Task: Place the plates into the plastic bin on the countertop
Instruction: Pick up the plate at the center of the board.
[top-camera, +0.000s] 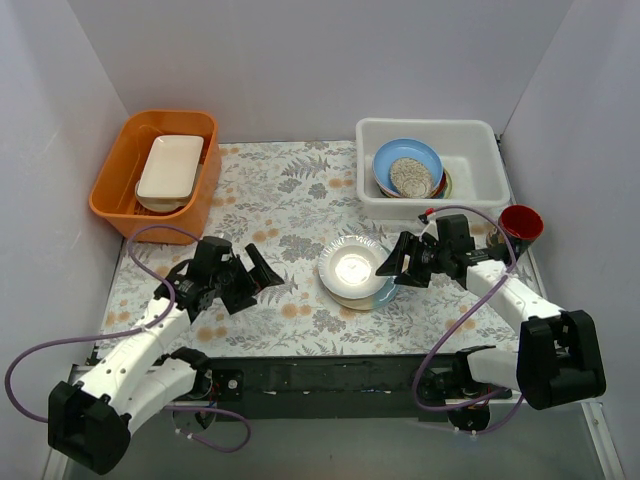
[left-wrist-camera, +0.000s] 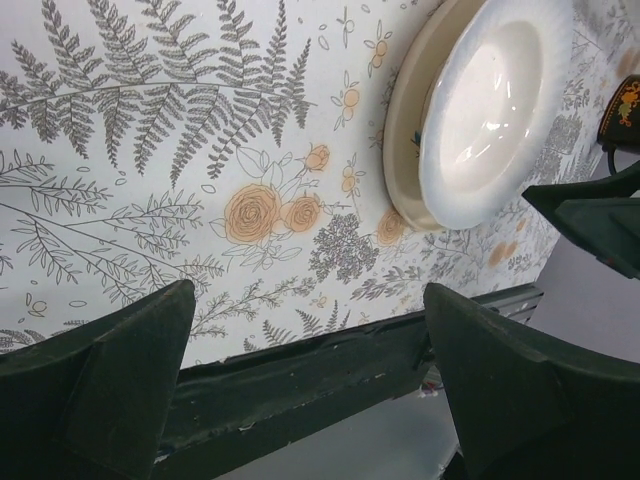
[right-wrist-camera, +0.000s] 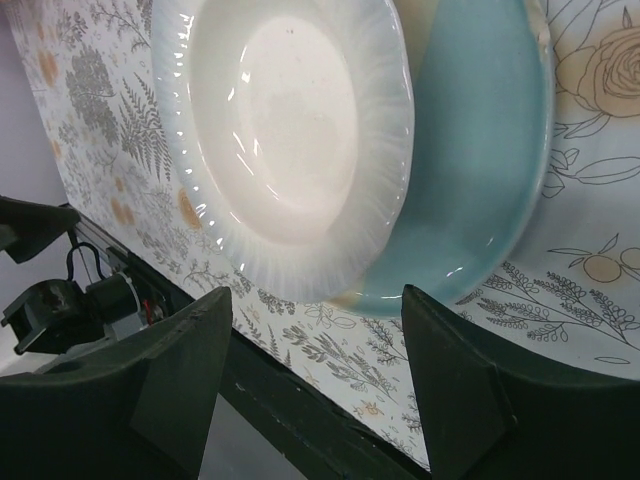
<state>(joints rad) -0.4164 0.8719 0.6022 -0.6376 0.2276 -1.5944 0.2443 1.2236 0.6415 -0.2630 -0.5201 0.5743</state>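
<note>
1. The plates (top-camera: 352, 272) not yet in the bin sit as a low stack in the middle of the countertop (top-camera: 290, 190). They lie to the right of the left gripper (top-camera: 258, 284), which hangs empty with its jaws spread wide, apart from the stack's rim across bare leaf print
2. From the left wrist the stack shows up and to the right, beyond the fingers (left-wrist-camera: 110, 380) rather than between them. A cream plate (left-wrist-camera: 400, 150) peeks out beneath the white top plate (left-wrist-camera: 490, 110)
3. The stack is round, so it has no long axis to line up with and any part of the rim would do. The teal plate (right-wrist-camera: 480, 170) under the white one shows its rim on the side toward the right arm
4. The right gripper (top-camera: 398, 262) is just beside the stack's right edge, jaws wide and holding nothing. Its fingers (right-wrist-camera: 470, 390) frame the near rim, so I judge it much the nearer hand
5. The plastic bin (top-camera: 472, 170) stands behind and to the right of the stack, on the right arm's side. It already holds a blue plate (top-camera: 405, 157) with a speckled plate (top-camera: 410, 178) lying in it. The carry would likely run back and rightward
</note>
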